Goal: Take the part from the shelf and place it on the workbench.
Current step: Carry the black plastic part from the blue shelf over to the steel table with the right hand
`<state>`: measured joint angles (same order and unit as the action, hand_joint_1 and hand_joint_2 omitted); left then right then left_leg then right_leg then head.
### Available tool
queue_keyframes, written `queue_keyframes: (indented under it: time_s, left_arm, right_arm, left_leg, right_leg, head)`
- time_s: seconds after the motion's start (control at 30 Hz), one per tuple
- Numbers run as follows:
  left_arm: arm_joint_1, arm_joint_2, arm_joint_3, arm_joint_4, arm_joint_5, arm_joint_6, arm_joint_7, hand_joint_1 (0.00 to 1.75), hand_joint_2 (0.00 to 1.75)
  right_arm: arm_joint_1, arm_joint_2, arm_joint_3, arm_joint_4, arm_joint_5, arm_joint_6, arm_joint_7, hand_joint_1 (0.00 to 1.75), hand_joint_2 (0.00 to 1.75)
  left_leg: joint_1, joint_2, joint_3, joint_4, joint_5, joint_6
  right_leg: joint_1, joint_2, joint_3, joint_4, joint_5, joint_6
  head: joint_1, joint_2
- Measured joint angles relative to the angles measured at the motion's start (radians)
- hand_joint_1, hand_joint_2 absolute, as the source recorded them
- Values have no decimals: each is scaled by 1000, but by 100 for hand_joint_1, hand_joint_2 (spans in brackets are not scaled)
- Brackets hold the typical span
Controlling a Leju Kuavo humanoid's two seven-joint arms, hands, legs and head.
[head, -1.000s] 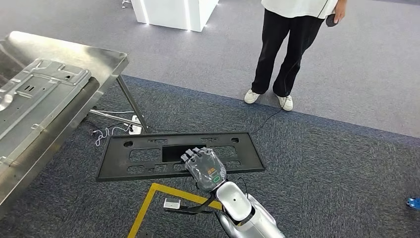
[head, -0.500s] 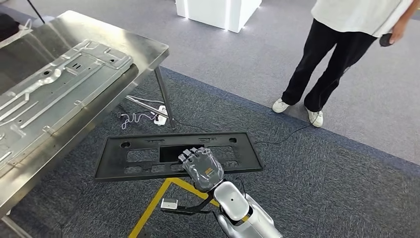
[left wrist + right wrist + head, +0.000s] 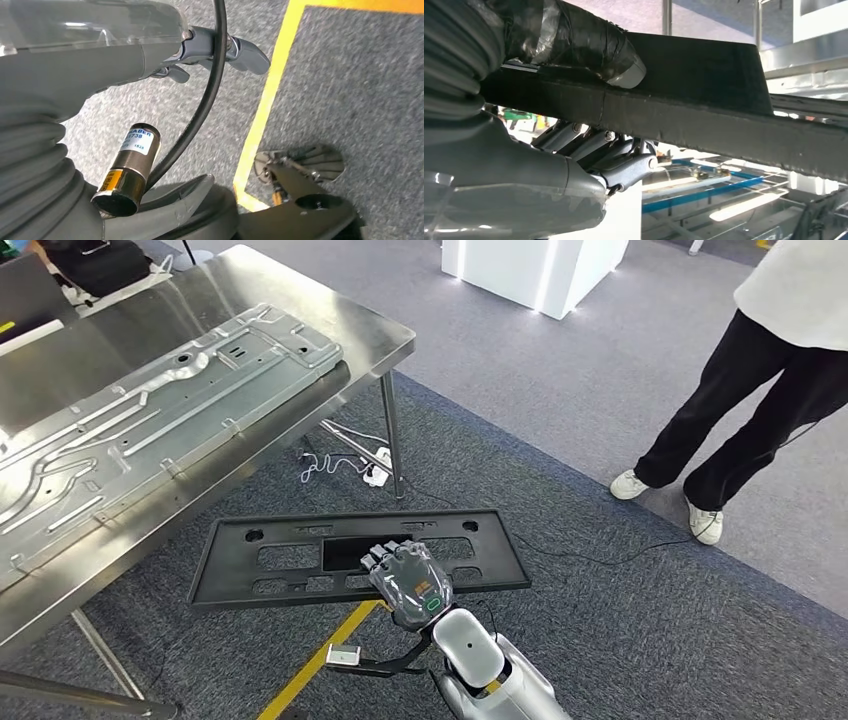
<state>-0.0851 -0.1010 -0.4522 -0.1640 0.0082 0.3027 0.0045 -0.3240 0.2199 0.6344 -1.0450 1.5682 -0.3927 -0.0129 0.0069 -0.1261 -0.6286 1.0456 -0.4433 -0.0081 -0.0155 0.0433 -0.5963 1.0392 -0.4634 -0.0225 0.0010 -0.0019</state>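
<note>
The right hand is gripping the black panel at centre frame, long axis running left-right. The steel table is lying upper left. The left hand is holding nothing, fingers apart.

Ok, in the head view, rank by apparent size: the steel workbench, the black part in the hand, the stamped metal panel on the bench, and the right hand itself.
1. Steel workbench, cut off by the frame
2. Stamped metal panel, also cropped
3. Black part, nearer the camera, so its rank against the panel is unsure
4. Right hand, holding the part
</note>
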Motion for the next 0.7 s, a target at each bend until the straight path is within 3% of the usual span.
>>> queue_keyframes:
  time_s: [0.1,0.17,0.2,0.27,0.33,0.37,0.43,0.47,0.53,0.6,0.63,0.67,0.7]
  left_arm:
    - [-4,1,-1,0,1,0,-1,0,175]
    - [-5,0,-2,0,1,0,-2,0,175]
    - [-4,0,-2,0,1,0,-2,0,175]
    - [-3,0,-2,0,1,0,-2,0,175]
    - [-5,0,-2,0,1,0,-2,0,175]
    - [-5,0,-2,0,1,1,-2,0,175]
    - [-3,1,-2,1,1,1,-2,0,175]
    - [0,1,-2,1,1,1,-2,0,175]
    - [1,0,-2,1,1,1,-2,0,175]
    - [-2,0,-2,1,1,0,-2,0,175]
    - [-4,0,-2,1,1,0,-2,0,175]
    - [-5,0,-2,1,1,0,-2,0,175]
    - [-5,0,-2,1,1,0,-2,0,175]
  right_arm:
    - [-2,1,0,0,0,0,1,173,175]
    - [0,-1,0,1,0,1,1,173,175]
    - [1,-1,0,1,0,1,1,173,175]
    - [2,-1,0,1,0,2,1,173,175]
    - [1,-1,0,0,0,2,1,173,175]
    - [0,-1,0,0,0,2,1,173,175]
    - [-1,0,0,0,0,2,1,173,175]
    - [-1,2,0,0,0,2,1,173,175]
    - [-3,4,0,-1,0,2,1,173,175]
    - [-3,3,0,-2,0,2,1,173,175]
    - [-2,1,0,-1,0,3,0,173,175]
    - [1,-1,0,-1,0,5,0,173,175]
    - [2,-3,0,0,0,6,0,173,175]
  left_leg:
    - [1,95,-75,152,-75,-12]
    - [6,115,-122,241,-99,-19]
    - [8,121,-120,234,-84,-21]
    - [10,148,-60,119,-19,-22]
    - [2,186,2,3,20,-13]
    - [-2,195,15,-23,23,-6]
    - [-6,178,15,-28,20,8]
    - [-5,167,16,-31,20,15]
    - [0,145,21,-38,23,27]
    - [2,121,23,-40,24,36]
    - [1,107,23,-39,24,38]
    - [0,91,23,-38,23,39]
    - [-1,74,23,-36,22,39]
  right_leg:
    - [2,-48,11,-11,-1,-12]
    - [4,-81,14,-11,-6,-13]
    - [3,-96,16,-11,-9,-12]
    - [4,-123,24,-11,-16,-7]
    - [9,-145,33,-10,-25,3]
    - [11,-154,36,-10,-28,8]
    - [14,-173,42,-11,-32,18]
    - [12,-170,44,-10,-37,24]
    - [6,-123,29,31,-66,34]
    - [3,-64,-30,148,-124,38]
    - [3,-52,-68,218,-148,38]
    - [3,-46,-99,266,-156,38]
    - [4,-44,-114,280,-143,36]
  head:
    - [-4,0]
    - [-4,0]
    - [-3,0]
    - [-4,0]
    - [-3,0]
    - [-3,0]
    - [-2,0]
    - [-2,0]
    - [-2,0]
    - [-2,0]
    - [-2,0]
    - [-2,0]
    - [-2,0]
